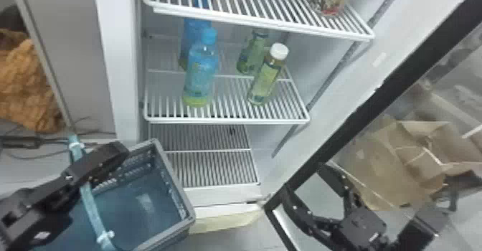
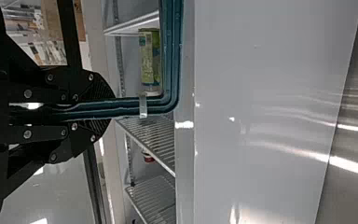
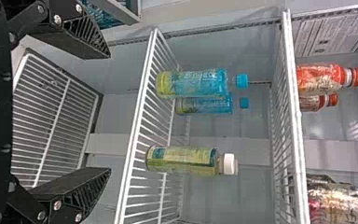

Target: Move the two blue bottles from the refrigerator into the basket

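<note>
A capped, clear blue plastic bottle [image 1: 201, 72] stands on the white wire shelf [image 1: 226, 121], partly hiding a second blue bottle [image 1: 195, 35] farther back. At near left, the left gripper's [image 1: 111, 155] jaws clamp the teal handle [image 1: 92, 212] of a grey plastic basket [image 1: 176, 187], cut off below. The right gripper's [image 1: 305, 182] jaws stand apart.

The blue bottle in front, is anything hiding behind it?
Yes! Behind the front blue bottle stands another blue bottle. The front one covers part of it, so that bit can't be seen.
</note>
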